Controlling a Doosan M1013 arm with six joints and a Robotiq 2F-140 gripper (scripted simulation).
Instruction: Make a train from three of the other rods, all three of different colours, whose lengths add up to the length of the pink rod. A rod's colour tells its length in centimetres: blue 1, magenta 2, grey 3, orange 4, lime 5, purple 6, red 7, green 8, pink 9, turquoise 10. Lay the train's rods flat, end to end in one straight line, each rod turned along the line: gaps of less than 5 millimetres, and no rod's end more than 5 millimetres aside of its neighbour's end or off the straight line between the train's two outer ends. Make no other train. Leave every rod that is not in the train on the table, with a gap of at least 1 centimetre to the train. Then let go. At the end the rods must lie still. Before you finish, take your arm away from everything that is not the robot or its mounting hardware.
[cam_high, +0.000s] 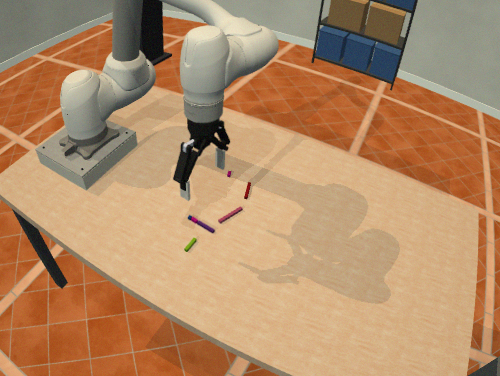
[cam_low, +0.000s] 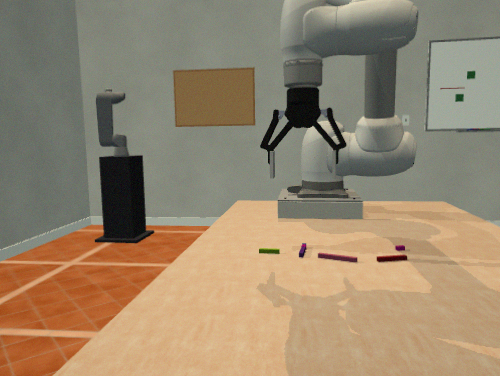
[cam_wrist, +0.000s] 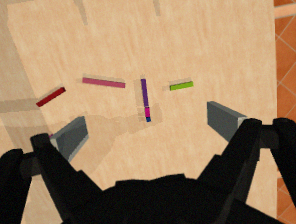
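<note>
In the exterior view, the lime rod (cam_high: 190, 245) (cam_low: 269, 251) (cam_wrist: 181, 86) is lying leftmost; the purple rod (cam_high: 205, 227) (cam_low: 302, 251) (cam_wrist: 145, 92), magenta rod (cam_high: 194, 220) (cam_low: 303, 245) (cam_wrist: 147, 112) and blue rod (cam_high: 190, 217) (cam_wrist: 148, 119) are forming a straight train; the gripper (cam_high: 202, 176) (cam_low: 303, 169) (cam_wrist: 146, 120) is hovering wide open, holding nothing; rightward, the pink rod (cam_high: 230, 215) (cam_low: 337, 257) (cam_wrist: 104, 82), red rod (cam_high: 247, 190) (cam_low: 392, 258) (cam_wrist: 51, 97) and second magenta rod (cam_high: 229, 174) (cam_low: 400, 248) are lying apart.

Even, moderate light throws soft-toned shadows of arm and tool across the wood; fine grain shows.
</note>
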